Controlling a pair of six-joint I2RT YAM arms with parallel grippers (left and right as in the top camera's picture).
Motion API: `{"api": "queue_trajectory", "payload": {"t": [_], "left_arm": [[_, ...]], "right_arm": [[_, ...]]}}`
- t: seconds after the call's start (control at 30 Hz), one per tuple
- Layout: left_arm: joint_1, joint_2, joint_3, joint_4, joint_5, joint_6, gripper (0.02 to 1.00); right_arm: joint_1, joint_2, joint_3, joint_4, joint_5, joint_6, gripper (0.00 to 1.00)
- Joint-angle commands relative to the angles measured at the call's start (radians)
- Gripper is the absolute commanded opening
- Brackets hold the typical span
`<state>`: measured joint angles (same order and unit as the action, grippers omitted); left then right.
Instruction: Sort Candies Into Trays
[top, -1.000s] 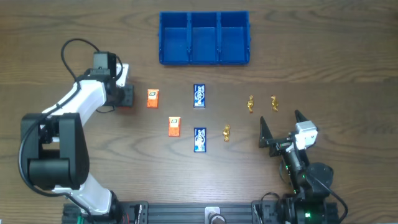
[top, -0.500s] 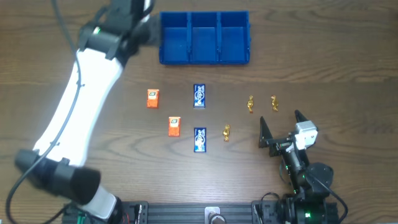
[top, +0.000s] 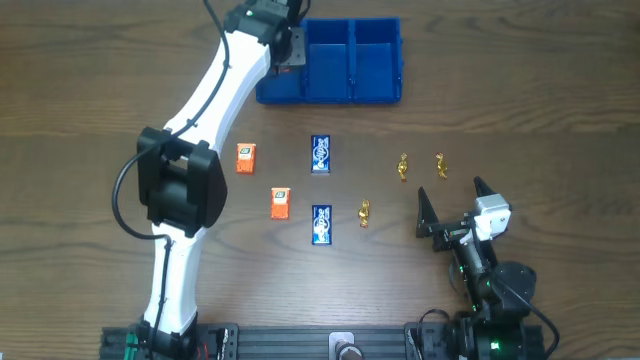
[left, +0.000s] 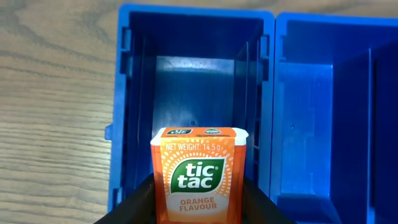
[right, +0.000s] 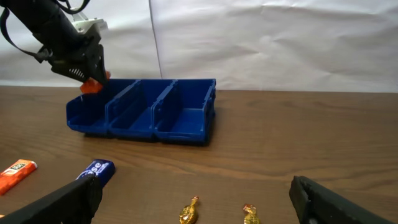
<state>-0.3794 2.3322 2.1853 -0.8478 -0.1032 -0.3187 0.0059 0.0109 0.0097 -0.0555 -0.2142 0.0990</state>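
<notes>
The left arm stretched far up the top view to the blue tray (top: 330, 95) at the upper middle. Its gripper (top: 285, 45) hung over the tray's left bin, clenched on a small orange box (left: 199, 171). The box was held nearly flat, its long side roughly level, with its printed label facing the wrist camera. The right gripper (top: 450, 203) sat at the lower right, fingers spread wide, holding nothing. Two more orange boxes (top: 246, 158), two blue packets (top: 320, 154) and three gold candies (top: 403, 166) lay on the table (top: 540, 120).
</notes>
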Motion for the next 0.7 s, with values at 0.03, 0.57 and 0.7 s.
{"api": "queue_trajectory", "payload": {"t": [0.03, 0.57, 0.7], "left_arm": [[0.027, -0.015, 0.032, 0.008, 0.008, -0.015, 0.358], [0.026, -0.509, -0.367, 0.114, 0.015, 0.027, 1.000], [0.000, -0.747, -0.766, 0.240, 0.016, 0.027, 1.000]], "right_arm": [[0.005, -0.007, -0.002, -0.002, -0.008, 0.008, 0.998], [0.005, -0.007, -0.002, -0.002, -0.008, 0.008, 0.998], [0.005, -0.007, -0.002, -0.002, -0.008, 0.008, 0.998]]}}
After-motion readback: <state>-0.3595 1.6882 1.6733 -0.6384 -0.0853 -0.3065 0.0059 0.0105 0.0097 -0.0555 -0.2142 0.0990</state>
